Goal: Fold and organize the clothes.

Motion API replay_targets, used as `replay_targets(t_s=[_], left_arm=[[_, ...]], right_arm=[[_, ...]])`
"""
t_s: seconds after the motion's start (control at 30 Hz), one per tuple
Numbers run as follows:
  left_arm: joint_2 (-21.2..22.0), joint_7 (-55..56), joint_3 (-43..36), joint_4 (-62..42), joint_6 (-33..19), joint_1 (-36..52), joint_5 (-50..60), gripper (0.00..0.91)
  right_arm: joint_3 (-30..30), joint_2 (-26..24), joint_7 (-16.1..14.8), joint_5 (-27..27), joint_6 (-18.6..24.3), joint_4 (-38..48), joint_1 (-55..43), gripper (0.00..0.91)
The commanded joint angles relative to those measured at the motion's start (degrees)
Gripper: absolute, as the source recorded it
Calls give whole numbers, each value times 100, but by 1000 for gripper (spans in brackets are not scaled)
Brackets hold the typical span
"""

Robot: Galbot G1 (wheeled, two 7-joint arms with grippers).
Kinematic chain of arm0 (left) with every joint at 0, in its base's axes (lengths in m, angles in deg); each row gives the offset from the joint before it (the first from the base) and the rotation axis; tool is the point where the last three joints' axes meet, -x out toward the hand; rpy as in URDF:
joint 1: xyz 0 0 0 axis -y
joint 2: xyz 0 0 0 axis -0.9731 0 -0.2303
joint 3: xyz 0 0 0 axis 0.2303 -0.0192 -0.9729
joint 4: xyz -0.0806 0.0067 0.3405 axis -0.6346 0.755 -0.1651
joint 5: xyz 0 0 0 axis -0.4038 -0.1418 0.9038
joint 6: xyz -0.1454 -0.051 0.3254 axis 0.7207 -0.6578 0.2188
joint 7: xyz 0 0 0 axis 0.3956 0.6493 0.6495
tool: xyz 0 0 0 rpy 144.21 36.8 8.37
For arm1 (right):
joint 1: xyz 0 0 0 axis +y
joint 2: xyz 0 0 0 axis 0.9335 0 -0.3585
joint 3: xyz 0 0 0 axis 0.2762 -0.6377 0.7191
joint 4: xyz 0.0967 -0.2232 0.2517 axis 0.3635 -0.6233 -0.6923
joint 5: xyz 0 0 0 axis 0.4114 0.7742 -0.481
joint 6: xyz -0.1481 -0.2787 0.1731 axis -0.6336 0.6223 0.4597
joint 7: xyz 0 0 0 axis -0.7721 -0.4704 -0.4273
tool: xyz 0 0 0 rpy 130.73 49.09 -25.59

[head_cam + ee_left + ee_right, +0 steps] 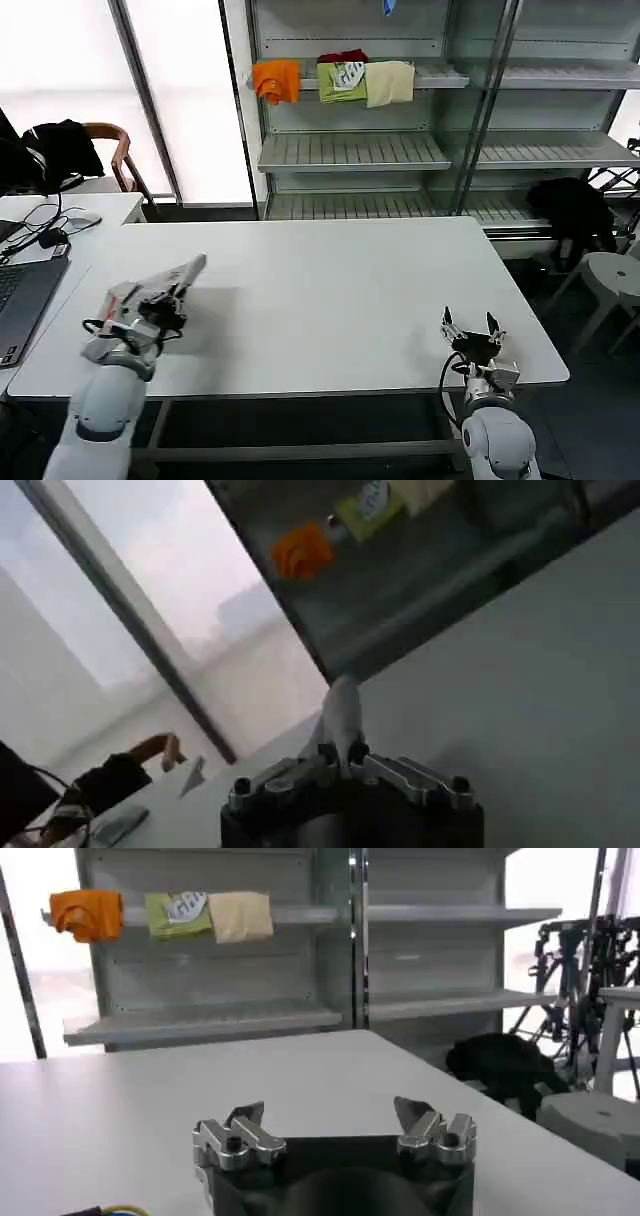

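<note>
The white desk [320, 300] lies bare between the two arms; a light grey T-shirt can be seen in the left gripper.

The left gripper [190, 270] rests low over the desk's near left part, pointing toward the shelving; in the left wrist view its fingers [342, 715] lie pressed together on the T-shirt, which rises between them as one pale blade; the arm behind it is cut off by the lower edge of the head view.

The right gripper [471, 322] sits at the desk's near right edge, fingers pointing up and away; in the right wrist view the two short fingers [412, 1112] stand well apart, released, with nothing between them; its body hides the desk directly beneath.

On the upper shelf of the metal rack [350, 150] behind the desk hang three garments side by side: an orange garment [276, 79], a green garment [341, 80] with a pale print too small to read, and a cream garment [390, 82]; something dark red behind the green one is mostly hidden.

A black jacket [572, 208] lies heaped to the right of the desk, near a white stool [612, 275] cut by the frame; a laptop [22, 295] is cropped at the left edge.
</note>
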Motion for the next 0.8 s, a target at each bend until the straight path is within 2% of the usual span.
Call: replay_targets(t_s=[0.03,0.27,0.3,0.33,0.5,0.67,0.8], left_arm=[[753,759,-1900,96,418,571,-1685,20],[1332,1191,-2746,-695,96,1210,-1630,30],[1503,1275,-2823,-888,36,1349,-1581,60],[1621,1348,-2875,-966,53,1407,-1561,907],[1742,1338,-2947,-1100,4,1475,-1562,907],[1557,1418,-2865,-644,58,1419,-1623,907],[1299,1445,-2697,-229,109,1491,-1944,907]], right_arm=[[63,-40,6,-37,0,-111,91,907],[-26,24,-50,38,-39,-200,93,907],[-52,31,-54,53,-35,-197,93,907],[-67,41,-66,74,-33,-198,96,907],[-162,40,-176,150,-41,-159,67,907],[-373,179,-467,83,-295,-68,-104,907],[-624,440,-632,-177,-570,177,-361,907]])
